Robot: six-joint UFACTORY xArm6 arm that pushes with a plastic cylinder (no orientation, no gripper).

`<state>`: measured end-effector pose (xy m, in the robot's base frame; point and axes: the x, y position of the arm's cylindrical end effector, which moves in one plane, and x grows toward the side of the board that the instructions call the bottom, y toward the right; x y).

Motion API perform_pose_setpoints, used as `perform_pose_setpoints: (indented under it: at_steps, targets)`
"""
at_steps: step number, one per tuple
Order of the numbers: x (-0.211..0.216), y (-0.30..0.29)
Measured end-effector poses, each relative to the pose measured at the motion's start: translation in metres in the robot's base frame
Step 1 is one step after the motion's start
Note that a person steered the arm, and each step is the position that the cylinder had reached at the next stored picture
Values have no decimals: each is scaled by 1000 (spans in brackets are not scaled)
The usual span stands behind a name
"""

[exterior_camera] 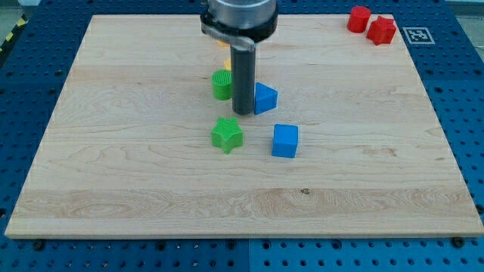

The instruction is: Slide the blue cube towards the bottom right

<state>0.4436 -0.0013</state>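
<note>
The blue cube [285,140] sits near the middle of the wooden board [113,151]. My tip [243,113] is up and to the left of it, apart from it, touching the left side of a blue wedge-shaped block [265,98]. A green round block [221,85] is just left of the rod. A green star [227,134] lies below my tip, left of the blue cube.
Two red blocks [359,18] [382,29] sit at the board's top right corner. A yellow block [226,63] is mostly hidden behind the rod near the top centre. A blue pegboard [469,91] surrounds the board.
</note>
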Motion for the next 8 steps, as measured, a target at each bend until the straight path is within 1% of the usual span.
perform_pose_setpoints:
  at_steps: [2,4,5,6,7,8]
  targets:
    - [53,10]
    - [55,73]
    - [55,79]
    - [41,94]
    - [23,97]
    - [40,100]
